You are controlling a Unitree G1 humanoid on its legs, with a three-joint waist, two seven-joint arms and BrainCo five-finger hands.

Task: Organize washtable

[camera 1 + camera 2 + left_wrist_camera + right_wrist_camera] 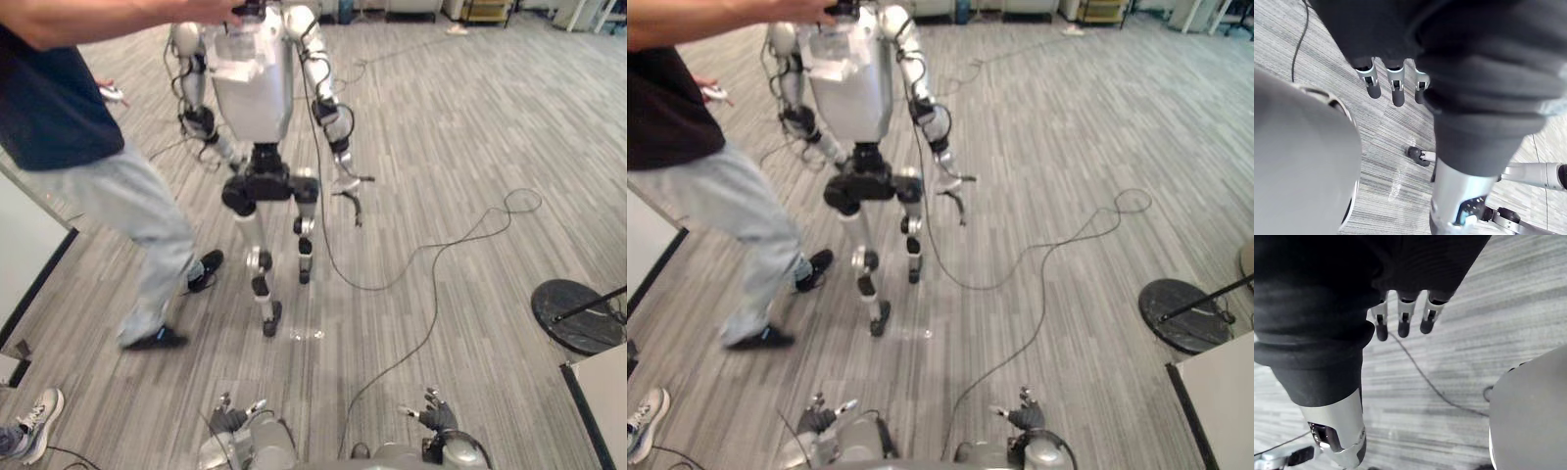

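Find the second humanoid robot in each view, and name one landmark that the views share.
Left eye view: the second humanoid robot stands upper middle, held by a person.
Right eye view: upper left of middle.
Left wrist view: its foot and parts of its legs, past the left hand.
Right wrist view: cannot tell.
Shared landmark: the shiny floor patch beside that foot.

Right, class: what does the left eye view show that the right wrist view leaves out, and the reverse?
The left eye view adds a second humanoid robot, a person beside it reaching to its head, a round black base and the left hand. The right wrist view adds a close look at the right hand, fingers straight, holding nothing. Both share that hand and the grey striped floor.
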